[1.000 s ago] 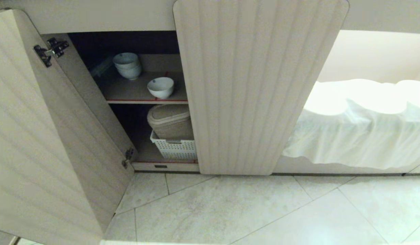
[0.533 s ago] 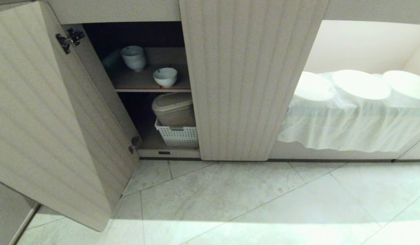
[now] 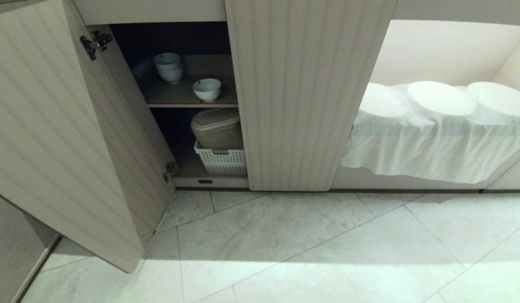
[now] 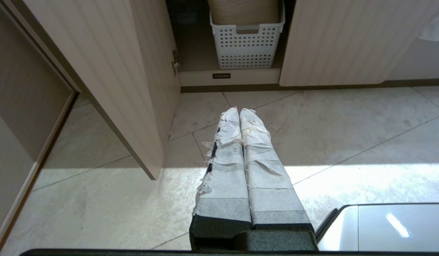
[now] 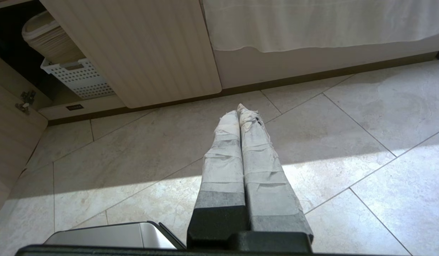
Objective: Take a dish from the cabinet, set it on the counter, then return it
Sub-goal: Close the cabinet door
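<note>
The cabinet stands ahead with its left fluted door swung wide open. On its red-edged upper shelf a small white dish sits alone near the front, and a stack of like bowls stands behind it to the left. The counter is out of view. My left gripper is shut and empty, hanging low over the floor tiles well short of the cabinet. My right gripper is shut and empty too, over the tiles before the closed right door. Neither arm shows in the head view.
On the cabinet's bottom shelf a white perforated basket holds a beige lidded container. To the right, an open bay holds round white things under a white cloth. The open door juts out over the pale floor tiles on the left.
The whole head view has shifted: the cabinet now looks smaller and sits higher, with more floor showing. The things on the shelves have kept their places.
</note>
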Tool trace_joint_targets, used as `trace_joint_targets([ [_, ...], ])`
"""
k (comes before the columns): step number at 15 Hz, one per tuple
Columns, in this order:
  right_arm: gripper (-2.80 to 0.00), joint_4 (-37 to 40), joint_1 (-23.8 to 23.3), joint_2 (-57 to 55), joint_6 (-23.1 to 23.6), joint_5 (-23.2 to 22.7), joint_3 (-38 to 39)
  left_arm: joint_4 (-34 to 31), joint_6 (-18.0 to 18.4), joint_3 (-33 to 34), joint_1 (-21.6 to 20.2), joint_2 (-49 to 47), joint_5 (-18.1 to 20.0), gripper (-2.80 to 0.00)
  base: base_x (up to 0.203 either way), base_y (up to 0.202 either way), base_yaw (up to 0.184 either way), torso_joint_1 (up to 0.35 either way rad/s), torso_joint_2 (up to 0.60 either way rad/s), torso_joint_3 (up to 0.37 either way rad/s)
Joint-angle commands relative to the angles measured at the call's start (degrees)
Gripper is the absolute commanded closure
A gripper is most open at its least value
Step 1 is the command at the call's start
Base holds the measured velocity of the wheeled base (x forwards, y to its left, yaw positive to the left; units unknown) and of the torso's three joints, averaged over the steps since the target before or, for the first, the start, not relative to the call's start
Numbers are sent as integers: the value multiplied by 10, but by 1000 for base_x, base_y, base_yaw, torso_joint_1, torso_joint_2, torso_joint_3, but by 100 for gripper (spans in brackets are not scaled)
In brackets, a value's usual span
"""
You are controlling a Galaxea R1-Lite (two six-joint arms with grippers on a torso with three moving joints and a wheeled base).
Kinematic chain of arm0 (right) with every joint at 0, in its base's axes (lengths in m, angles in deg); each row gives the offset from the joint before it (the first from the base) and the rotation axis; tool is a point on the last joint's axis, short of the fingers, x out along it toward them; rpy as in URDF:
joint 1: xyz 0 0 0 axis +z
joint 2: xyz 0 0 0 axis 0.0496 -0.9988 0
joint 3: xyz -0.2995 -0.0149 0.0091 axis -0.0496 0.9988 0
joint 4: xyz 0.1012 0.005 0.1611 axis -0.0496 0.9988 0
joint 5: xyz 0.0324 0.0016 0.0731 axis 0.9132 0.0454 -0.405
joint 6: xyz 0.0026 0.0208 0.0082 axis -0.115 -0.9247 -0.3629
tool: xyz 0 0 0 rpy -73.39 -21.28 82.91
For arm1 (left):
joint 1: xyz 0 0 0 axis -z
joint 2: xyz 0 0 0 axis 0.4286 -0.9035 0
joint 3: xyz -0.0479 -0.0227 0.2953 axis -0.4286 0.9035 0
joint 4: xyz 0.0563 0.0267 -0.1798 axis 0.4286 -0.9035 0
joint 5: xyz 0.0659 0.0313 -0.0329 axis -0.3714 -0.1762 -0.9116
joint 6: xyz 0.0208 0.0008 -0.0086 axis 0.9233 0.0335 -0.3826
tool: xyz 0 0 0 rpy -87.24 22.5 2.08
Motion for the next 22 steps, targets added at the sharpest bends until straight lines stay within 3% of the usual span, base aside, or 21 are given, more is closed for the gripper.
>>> trace_joint_targets([
  [1, 0, 0, 0, 0, -1, 1, 0, 0, 0, 0, 0, 0, 0, 0, 0, 0, 0, 0, 0, 0],
  [16, 0, 0, 0, 0, -1, 1, 0, 0, 0, 0, 0, 0, 0, 0, 0, 0, 0, 0, 0, 0],
  [22, 0, 0, 0, 0, -1, 1, 0, 0, 1, 0, 0, 0, 0, 0, 0, 168, -7, 2, 4, 2],
])
